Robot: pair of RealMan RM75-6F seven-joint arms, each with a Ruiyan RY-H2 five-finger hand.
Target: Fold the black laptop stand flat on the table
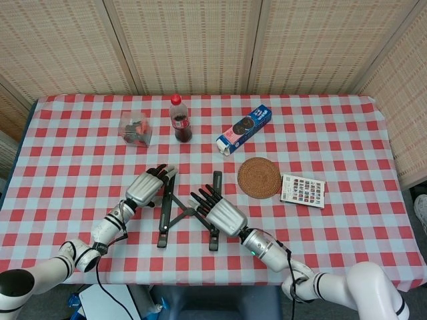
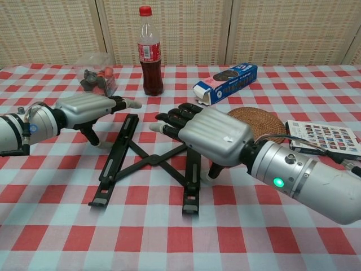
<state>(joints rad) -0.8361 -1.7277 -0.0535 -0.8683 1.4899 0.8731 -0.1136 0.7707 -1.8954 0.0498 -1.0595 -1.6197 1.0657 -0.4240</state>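
Black X-hinged metal laptop stand (image 2: 148, 164) is lying splayed on the checked tablecloth (image 2: 51, 226), both hands bracketing its rails apparently to press them together: left hand (image 2: 90, 108) and right hand (image 2: 203, 135) hovering spread, gripping nothing.
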